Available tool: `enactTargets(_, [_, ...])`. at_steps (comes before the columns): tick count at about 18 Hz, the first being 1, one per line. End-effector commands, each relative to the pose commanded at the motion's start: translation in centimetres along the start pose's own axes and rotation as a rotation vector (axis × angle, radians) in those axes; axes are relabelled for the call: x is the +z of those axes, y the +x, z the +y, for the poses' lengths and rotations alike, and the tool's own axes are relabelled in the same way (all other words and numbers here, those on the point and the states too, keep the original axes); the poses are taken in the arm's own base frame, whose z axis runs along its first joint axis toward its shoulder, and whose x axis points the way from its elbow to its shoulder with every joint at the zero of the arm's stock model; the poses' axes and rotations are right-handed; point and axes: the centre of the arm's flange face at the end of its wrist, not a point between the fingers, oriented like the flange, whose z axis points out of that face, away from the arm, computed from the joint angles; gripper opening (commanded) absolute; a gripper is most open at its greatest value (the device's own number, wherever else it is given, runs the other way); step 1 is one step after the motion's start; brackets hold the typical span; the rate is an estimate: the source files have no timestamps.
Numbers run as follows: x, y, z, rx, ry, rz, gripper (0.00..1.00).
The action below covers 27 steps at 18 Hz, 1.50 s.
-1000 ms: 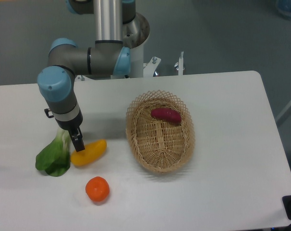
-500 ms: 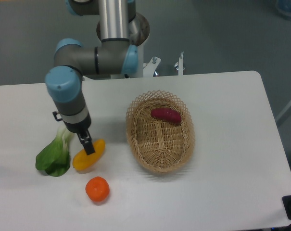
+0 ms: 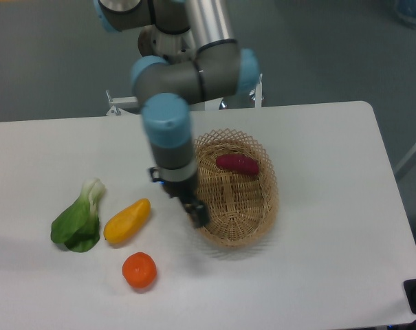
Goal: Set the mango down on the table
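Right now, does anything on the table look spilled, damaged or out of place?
Nothing stands out. The mango lies flat on the table between the bok choy and the orange. The sweet potato sits inside the upright basket. The end effector holds nothing.

The tabletop (image 3: 318,261) fills the lower part of the frame. The basket (image 3: 230,187) stands at the middle of it, with the sweet potato (image 3: 237,163) lying inside, toward its upper end. The mango (image 3: 127,221) lies on the tabletop left of the basket and well apart from it. Just left of the mango lies the leafy green (image 3: 78,220), close beside it. The round fruit (image 3: 139,270) sits below the mango, toward the lower left of the frame. The pincer (image 3: 198,214) hangs over the basket's left rim, between mango and basket, with the arm reaching down from the upper middle.
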Motion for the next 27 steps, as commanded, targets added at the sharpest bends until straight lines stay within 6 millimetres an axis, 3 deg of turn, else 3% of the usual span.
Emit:
enactTargets(9, [0.0, -5.8, 7.4, -0.022, -0.015, -0.027, 1.0])
enactTargets(16, [-0.2, -7.4, 13.0, 0.007, -0.029, 0.011, 1.0])
enactTargets(22, [0.5, -8.7, 15.7, 0.021, -0.031, 0.015, 1.0])
enactTargets(27, [0.6, -8.9, 15.8, 0.019, -0.033, 0.015, 1.0])
